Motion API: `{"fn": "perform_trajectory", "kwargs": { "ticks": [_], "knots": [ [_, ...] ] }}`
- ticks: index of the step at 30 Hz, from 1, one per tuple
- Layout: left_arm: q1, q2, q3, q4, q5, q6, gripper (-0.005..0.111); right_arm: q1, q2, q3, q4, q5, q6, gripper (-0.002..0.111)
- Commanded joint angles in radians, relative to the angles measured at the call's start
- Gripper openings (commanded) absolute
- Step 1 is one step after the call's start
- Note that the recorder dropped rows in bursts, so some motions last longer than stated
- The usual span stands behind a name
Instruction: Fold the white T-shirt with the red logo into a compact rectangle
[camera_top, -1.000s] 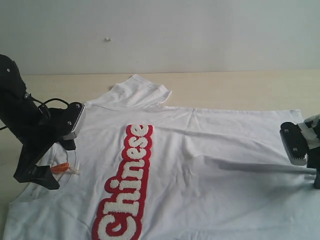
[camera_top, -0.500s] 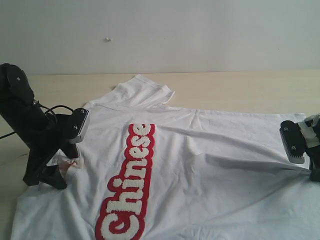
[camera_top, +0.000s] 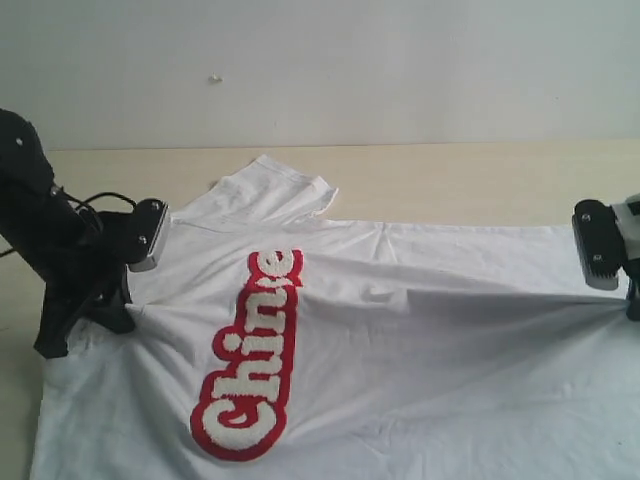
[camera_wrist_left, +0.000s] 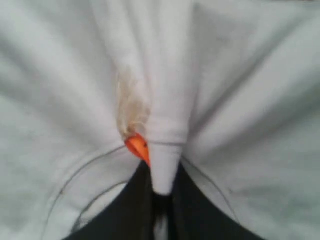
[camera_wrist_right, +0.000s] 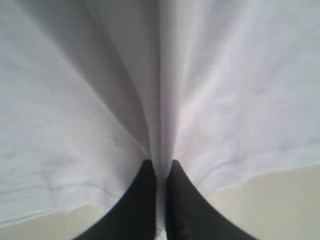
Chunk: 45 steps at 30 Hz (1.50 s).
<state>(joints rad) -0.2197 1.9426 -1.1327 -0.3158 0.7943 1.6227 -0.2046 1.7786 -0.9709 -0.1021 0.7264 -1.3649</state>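
Observation:
The white T-shirt (camera_top: 430, 380) lies sideways on the table, collar to the left and hem to the right. The red logo (camera_top: 252, 372) reading "Chinese" faces up left of the middle. My left gripper (camera_top: 112, 312) is shut on the collar; in the left wrist view the ribbed collar (camera_wrist_left: 167, 125) is pinched in the gripper (camera_wrist_left: 161, 192) beside the orange neck tag (camera_wrist_left: 137, 146). My right gripper (camera_top: 632, 303) is shut on the hem; in the right wrist view the gripper (camera_wrist_right: 161, 172) pinches a fold of white cloth (camera_wrist_right: 160, 100). A raised, taut ridge runs between the two grippers.
One sleeve (camera_top: 275, 188) lies flat toward the back wall. The pale wooden table (camera_top: 480, 180) shows bare behind the shirt and under the hem (camera_wrist_right: 280, 205). A white wall (camera_top: 400, 70) closes off the back.
The right gripper has risen, and both grippers have pulled the shirt toward the back of the table, so the logo's lower end has come into view. A taut ridge has formed. The orange tag no longer shows in the exterior view.

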Motion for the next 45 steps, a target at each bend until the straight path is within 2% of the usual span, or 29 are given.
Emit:
{"fn": "perform_trajectory", "kwargs": {
  "ticks": [1, 9, 14, 25, 35, 42, 45],
  "knots": [
    [0.002, -0.121, 0.001, 0.018, 0.012, -0.012, 0.0, -0.004, -0.096, -0.047, -0.003, 0.086, 0.006, 0.0],
    [0.002, -0.271, 0.001, 0.025, 0.022, -0.04, 0.0, -0.004, -0.207, -0.056, 0.024, 0.108, 0.006, 0.0],
    [0.006, -0.352, -0.026, 0.083, 0.041, -0.107, 0.0, -0.004, -0.27, -0.056, 0.051, 0.108, 0.006, 0.0],
    [0.122, -0.444, -0.042, 0.04, 0.056, -0.12, 0.0, -0.004, -0.363, -0.151, 0.077, 0.126, 0.006, 0.0],
    [0.13, -0.527, -0.067, 0.08, -0.006, -0.116, 0.0, -0.004, -0.374, -0.255, 0.102, 0.195, 0.006, 0.0],
    [0.13, -0.568, -0.194, 0.081, 0.119, -0.123, 0.0, -0.004, -0.409, -0.255, 0.127, 0.202, 0.008, 0.0],
    [0.13, -0.593, -0.209, 0.092, 0.144, -0.137, 0.0, -0.004, -0.432, -0.255, 0.139, 0.208, 0.032, 0.0]
  ]
}}
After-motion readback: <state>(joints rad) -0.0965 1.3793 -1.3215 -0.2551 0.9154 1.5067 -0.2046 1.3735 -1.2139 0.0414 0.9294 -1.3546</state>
